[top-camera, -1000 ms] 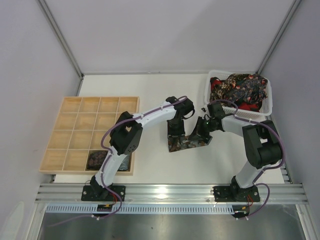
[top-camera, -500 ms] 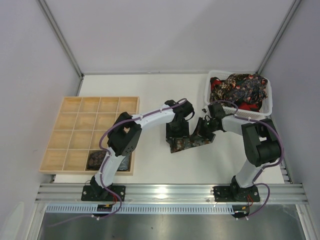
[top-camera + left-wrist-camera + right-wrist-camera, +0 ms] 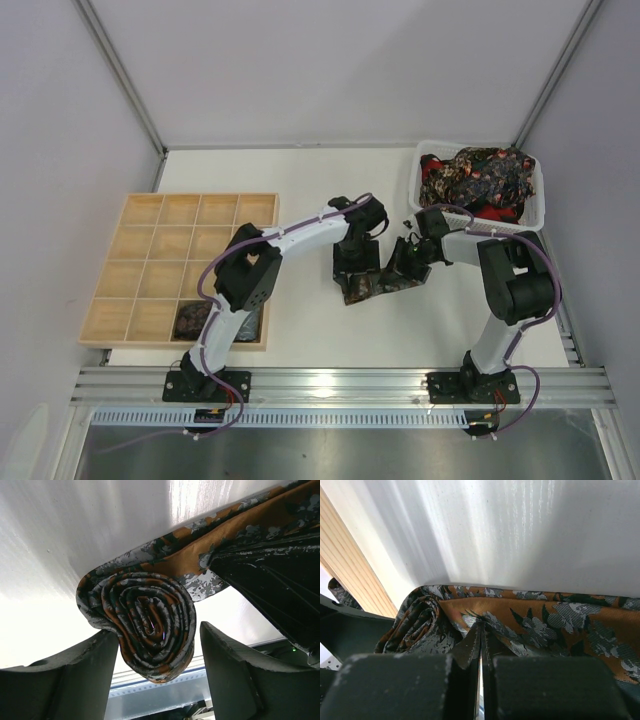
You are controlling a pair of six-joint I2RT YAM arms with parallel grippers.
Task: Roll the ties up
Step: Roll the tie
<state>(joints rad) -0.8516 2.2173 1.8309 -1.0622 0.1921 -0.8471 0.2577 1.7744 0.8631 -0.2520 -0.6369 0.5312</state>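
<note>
One tie (image 3: 377, 283), brown-orange with grey leaves, lies on the table between the arms. Its left end is wound into a coil (image 3: 145, 622). My left gripper (image 3: 355, 264) stands over that coil, open, and the coil hangs between its fingers (image 3: 75, 680) and brushes the left one. My right gripper (image 3: 411, 257) is shut, and its tips (image 3: 481, 628) press down on the flat part of the tie (image 3: 550, 625) just right of the coil (image 3: 417, 622). More ties (image 3: 478, 175) are heaped in the white basket. A small dark coil (image 3: 190, 320) sits in a front cell of the wooden tray.
The white mesh basket (image 3: 500, 230) stands at the back right, close behind my right arm. The pale wooden grid tray (image 3: 160, 240) lies at the left; its edge (image 3: 345, 565) shows in the right wrist view. Grey walls close in the table (image 3: 300, 190).
My left gripper has opened around the coil. The loose stretch of tie between the two grippers has shortened, and the right gripper has moved slightly down.
</note>
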